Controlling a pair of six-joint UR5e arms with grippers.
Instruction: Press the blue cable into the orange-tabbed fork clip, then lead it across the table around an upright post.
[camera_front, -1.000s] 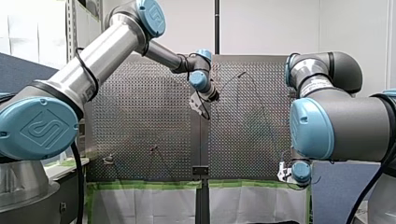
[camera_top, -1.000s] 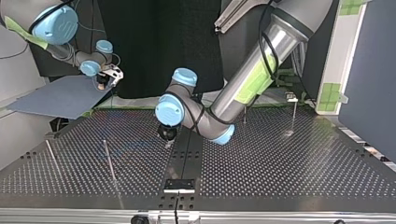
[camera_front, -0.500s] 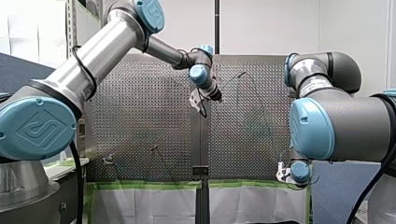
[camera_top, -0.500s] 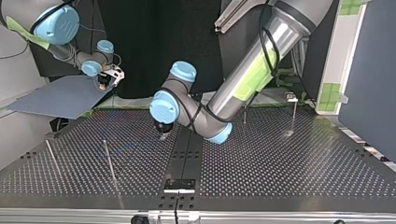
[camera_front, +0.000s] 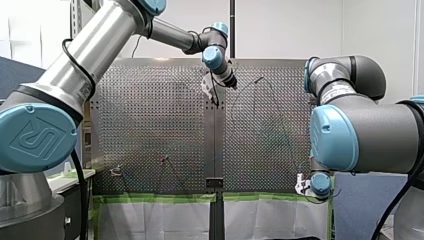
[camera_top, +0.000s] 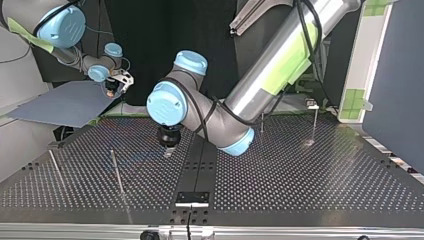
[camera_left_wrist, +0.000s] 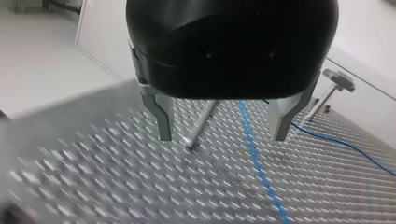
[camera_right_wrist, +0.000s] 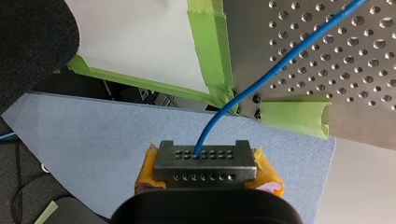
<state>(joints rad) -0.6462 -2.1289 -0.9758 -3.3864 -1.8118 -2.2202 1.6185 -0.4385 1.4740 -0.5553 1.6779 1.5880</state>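
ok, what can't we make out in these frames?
- Fork clip: too small in the front view, so I cannot tell if the blue cable is seated.
- Left claw, top view: mostly hidden under its wrist.
- Right claw, right wrist view: its own tip covers its hold.
- Table, left wrist view: motion-blurred.

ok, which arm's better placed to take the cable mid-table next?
Left, probably: left gripper open over the table, blue cable under it beside a post. Right gripper is off the table's edge, shut on the cable.
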